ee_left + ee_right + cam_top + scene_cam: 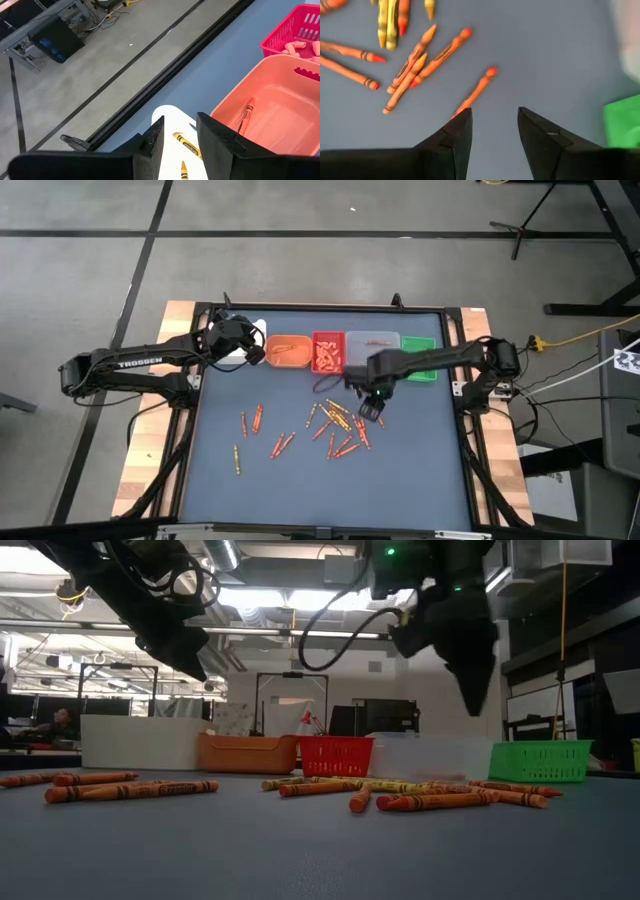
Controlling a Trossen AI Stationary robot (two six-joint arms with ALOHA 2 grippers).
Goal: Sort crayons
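Orange bin (280,100): 1 crayon (248,111) | both pincers (492,125) parted, empty

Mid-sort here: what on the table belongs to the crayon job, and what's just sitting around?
Job:
- loose crayons scattered on the mat
- white bin, orange bin, red bin, clear bin, green bin
- left tool, open over the white bin
- right tool, open above the crayons

Lying about:
- yellow cable on the floor

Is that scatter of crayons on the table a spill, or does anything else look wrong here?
Nothing looks broken or knocked over. The crayons lie loose across the table, pointing every way, while the bins stand upright in a row at the back. Both the left gripper and the right gripper are open and empty.
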